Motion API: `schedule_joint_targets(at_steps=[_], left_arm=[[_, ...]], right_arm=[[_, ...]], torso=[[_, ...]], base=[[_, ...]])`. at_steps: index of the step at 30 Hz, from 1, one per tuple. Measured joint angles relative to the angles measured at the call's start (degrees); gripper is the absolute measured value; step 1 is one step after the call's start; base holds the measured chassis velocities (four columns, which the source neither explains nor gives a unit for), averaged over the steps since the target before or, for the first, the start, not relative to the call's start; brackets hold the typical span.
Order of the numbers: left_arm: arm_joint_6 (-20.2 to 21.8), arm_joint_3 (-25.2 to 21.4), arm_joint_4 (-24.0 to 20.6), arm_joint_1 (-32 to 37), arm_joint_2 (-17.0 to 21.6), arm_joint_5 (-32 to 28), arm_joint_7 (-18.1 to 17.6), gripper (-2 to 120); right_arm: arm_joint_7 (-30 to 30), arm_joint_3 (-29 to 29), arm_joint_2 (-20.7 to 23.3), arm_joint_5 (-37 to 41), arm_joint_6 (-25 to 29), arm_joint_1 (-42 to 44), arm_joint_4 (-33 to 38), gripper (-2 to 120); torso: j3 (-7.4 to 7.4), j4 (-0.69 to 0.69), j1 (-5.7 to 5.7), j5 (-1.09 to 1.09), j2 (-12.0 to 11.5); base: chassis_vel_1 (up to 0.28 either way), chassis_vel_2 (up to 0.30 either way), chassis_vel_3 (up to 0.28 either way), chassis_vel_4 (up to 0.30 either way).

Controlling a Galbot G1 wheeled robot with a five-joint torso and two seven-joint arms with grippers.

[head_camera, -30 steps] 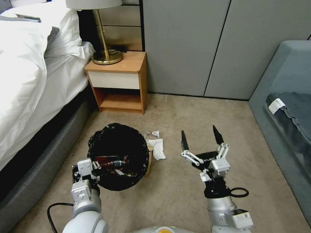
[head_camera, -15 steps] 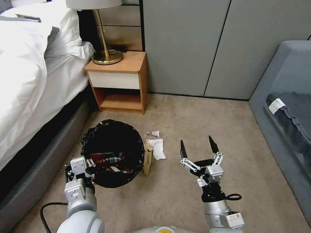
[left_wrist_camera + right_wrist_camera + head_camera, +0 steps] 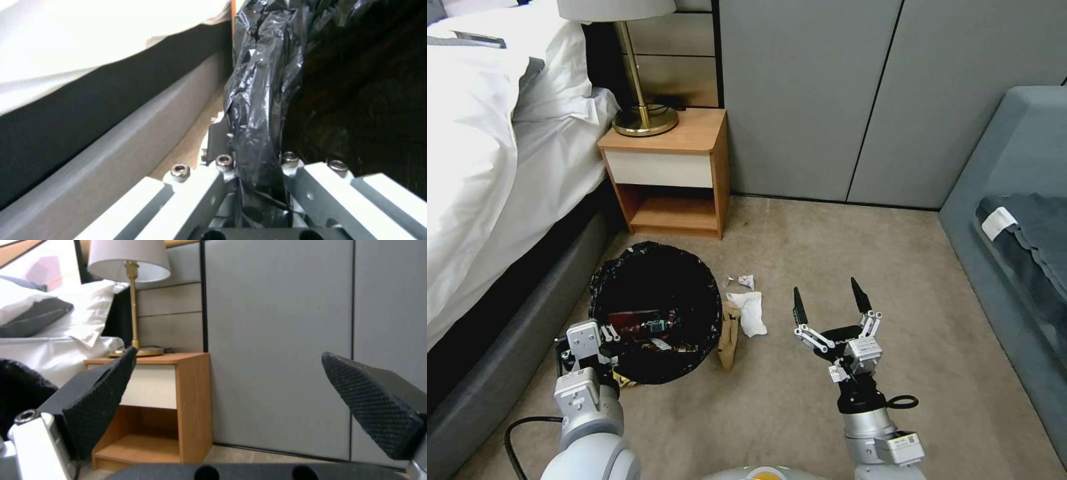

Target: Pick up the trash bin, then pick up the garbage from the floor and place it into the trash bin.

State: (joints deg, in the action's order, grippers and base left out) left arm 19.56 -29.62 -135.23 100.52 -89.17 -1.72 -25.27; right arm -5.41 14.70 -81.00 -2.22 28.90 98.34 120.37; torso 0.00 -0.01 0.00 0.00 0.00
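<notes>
The trash bin [image 3: 657,300], lined with a crinkly black bag, is at the left by the bed. My left gripper [image 3: 589,335] is shut on its near rim. The left wrist view shows the black liner [image 3: 258,110] pinched in the left gripper [image 3: 256,173]. A red wrapper [image 3: 639,323] lies inside the bin. On the floor [image 3: 800,253] just right of the bin lie garbage pieces: a brown paper bag [image 3: 729,337], a white tissue [image 3: 750,313] and a small wrapper [image 3: 740,281]. My right gripper [image 3: 826,295] hovers open right of the tissue, its fingers [image 3: 100,400] wide apart.
A wooden nightstand [image 3: 667,170] with a brass lamp [image 3: 644,120] stands behind the bin. The bed [image 3: 487,173] runs along the left, and a grey-blue sofa [image 3: 1014,200] along the right. Grey wall panels [image 3: 840,93] close the back. Open carpet lies between the arms.
My right gripper has lowered, still open. The bin and my left gripper have shifted slightly left, uncovering more of the brown paper bag. The camera has moved slightly.
</notes>
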Motion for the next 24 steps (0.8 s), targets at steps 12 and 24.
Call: schedule_joint_targets(at_steps=[12,24], left_arm=[[0.47,0.15,-0.98,-0.09,-0.28,0.48,0.01,1],[0.51,0.65,-1.58,0.35,-0.33,1.04,0.01,1]], right_arm=[[0.21,-0.14,0.07,-0.73,1.14,-0.51,0.05,100],[1.20,-0.37,0.70,-1.23,2.91,-1.26,0.05,100]], torso=[[0.00,0.02,0.00,0.04,0.00],[-0.01,0.00,0.00,0.01,0.00]], base=[[-0.204,0.208,0.209,-0.211],[-0.056,0.065,0.057,-0.064]])
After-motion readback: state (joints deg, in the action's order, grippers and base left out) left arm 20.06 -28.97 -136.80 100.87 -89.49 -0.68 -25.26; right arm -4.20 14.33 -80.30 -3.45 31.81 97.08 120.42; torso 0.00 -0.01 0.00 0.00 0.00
